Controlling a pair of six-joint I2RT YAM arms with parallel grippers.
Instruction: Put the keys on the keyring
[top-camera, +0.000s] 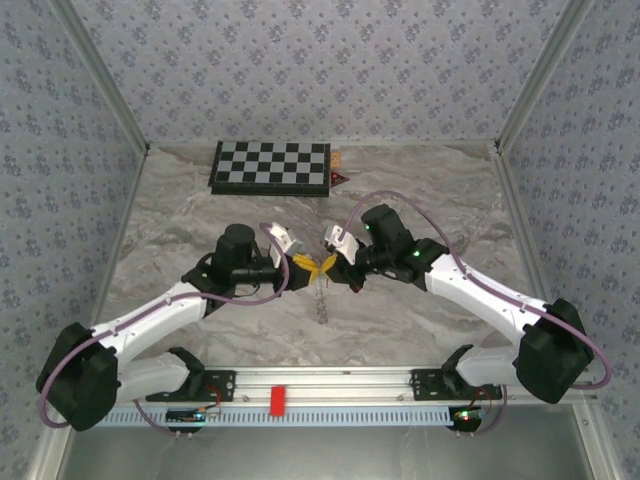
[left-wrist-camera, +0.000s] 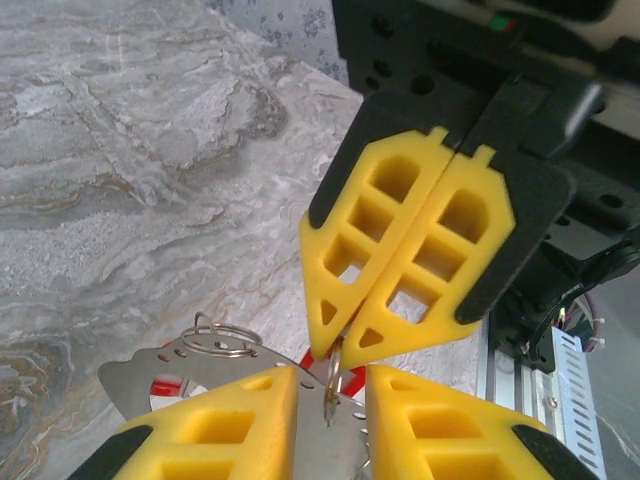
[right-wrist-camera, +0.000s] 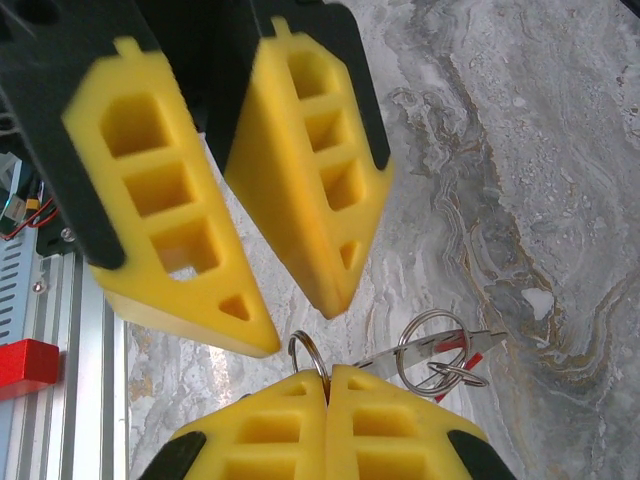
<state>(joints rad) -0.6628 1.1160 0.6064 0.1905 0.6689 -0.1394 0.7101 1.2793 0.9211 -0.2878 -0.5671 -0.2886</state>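
The right end effector (right-wrist-camera: 327, 376) is clenched on a small metal ring (right-wrist-camera: 304, 350) above the marbled tabletop (right-wrist-camera: 520, 150), tip to tip with the left end effector (left-wrist-camera: 330, 372). A red-headed key (right-wrist-camera: 455, 346) and a cluster of larger rings (right-wrist-camera: 428, 350) sit just beside the right fingertips. The left fingers stand apart around a silvery piece (left-wrist-camera: 340, 432); whether they grip it cannot be told.

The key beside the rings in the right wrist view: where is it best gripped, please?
Probably the key by its flat silvery end past the rings, pinched across its broad faces, coming from the open marble side; rings crowd its middle and the right tool blocks the other end.
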